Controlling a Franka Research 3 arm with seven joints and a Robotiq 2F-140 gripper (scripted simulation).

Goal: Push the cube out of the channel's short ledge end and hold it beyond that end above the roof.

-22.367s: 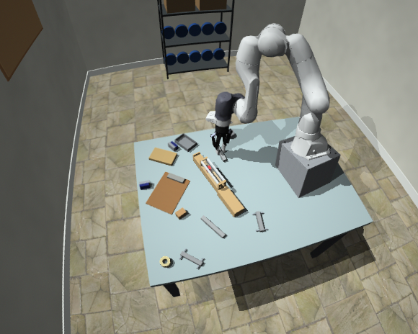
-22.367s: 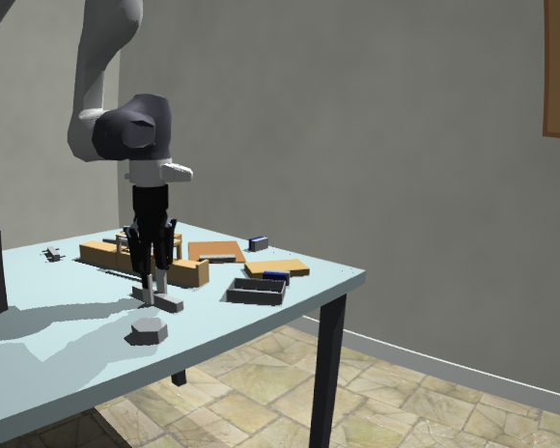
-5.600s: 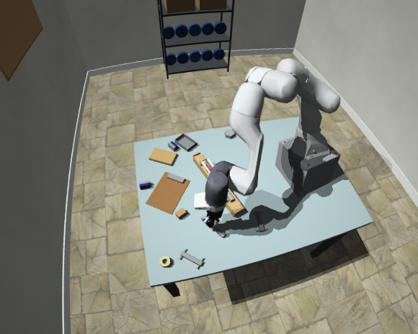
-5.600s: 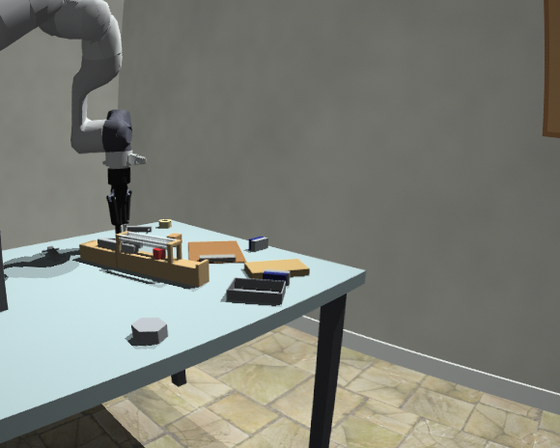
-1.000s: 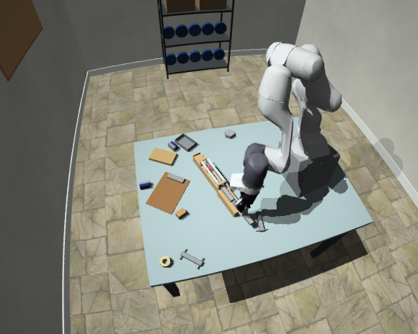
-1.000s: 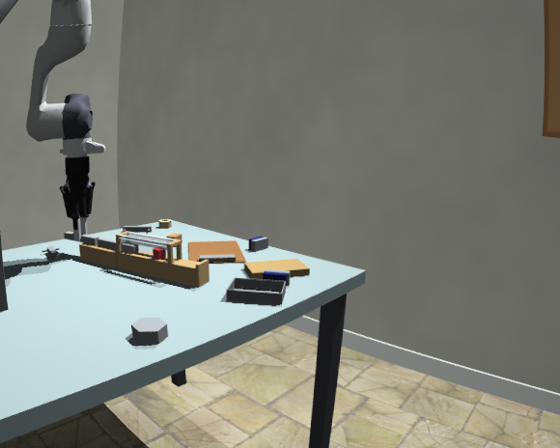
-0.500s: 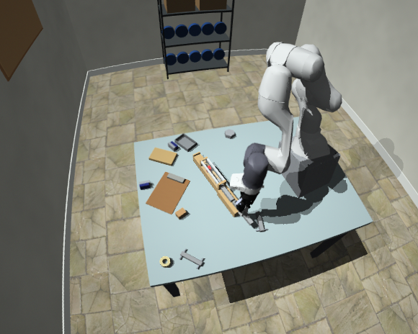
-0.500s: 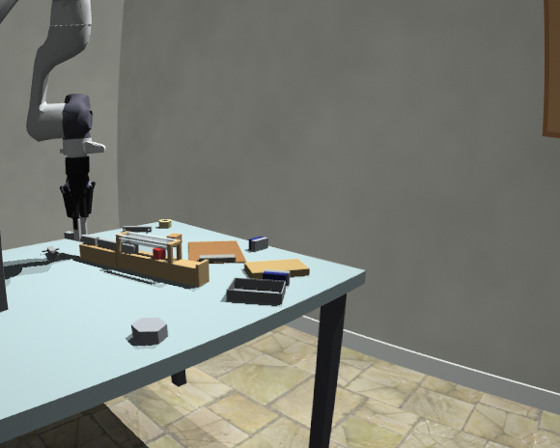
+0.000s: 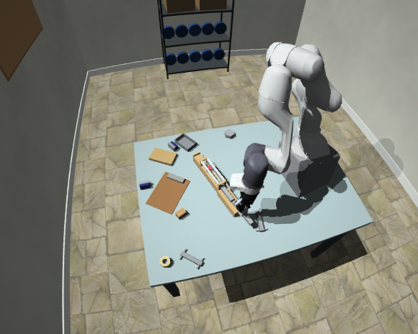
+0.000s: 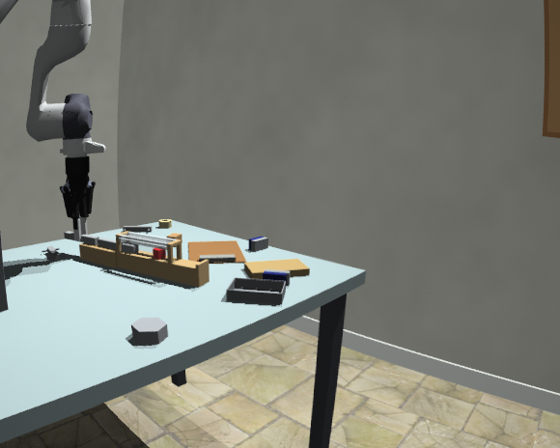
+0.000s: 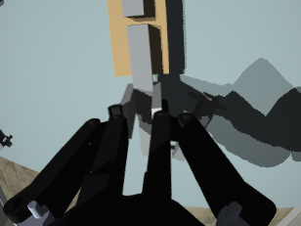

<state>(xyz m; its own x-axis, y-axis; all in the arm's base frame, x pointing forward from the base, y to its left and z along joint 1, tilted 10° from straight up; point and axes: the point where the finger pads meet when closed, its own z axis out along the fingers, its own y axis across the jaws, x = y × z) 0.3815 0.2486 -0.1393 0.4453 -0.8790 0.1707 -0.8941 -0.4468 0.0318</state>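
The wooden channel point(image 9: 218, 185) lies slantwise on the table, with a roof of pale rails point(image 9: 212, 170) over its middle. The small red cube point(image 9: 210, 168) sits inside under the rails; it also shows in the exterior view point(image 10: 158, 253). The raised lip is at the channel's right end in the exterior view point(image 10: 201, 271). My gripper point(image 9: 243, 209) points down just outside the opposite end and is shut on a grey pusher stick point(image 11: 139, 53) that reaches into the channel point(image 11: 119, 21). The fingers point(image 11: 151, 113) stay outside the channel.
A grey T-shaped tool point(image 9: 260, 224) lies beside my gripper and another point(image 9: 192, 259) near the front edge by a tape roll point(image 9: 163, 259). A clipboard point(image 9: 168, 192), wooden board point(image 9: 163, 156), grey tray point(image 9: 186, 142), blue blocks and a hexagonal piece point(image 9: 230, 134) lie around.
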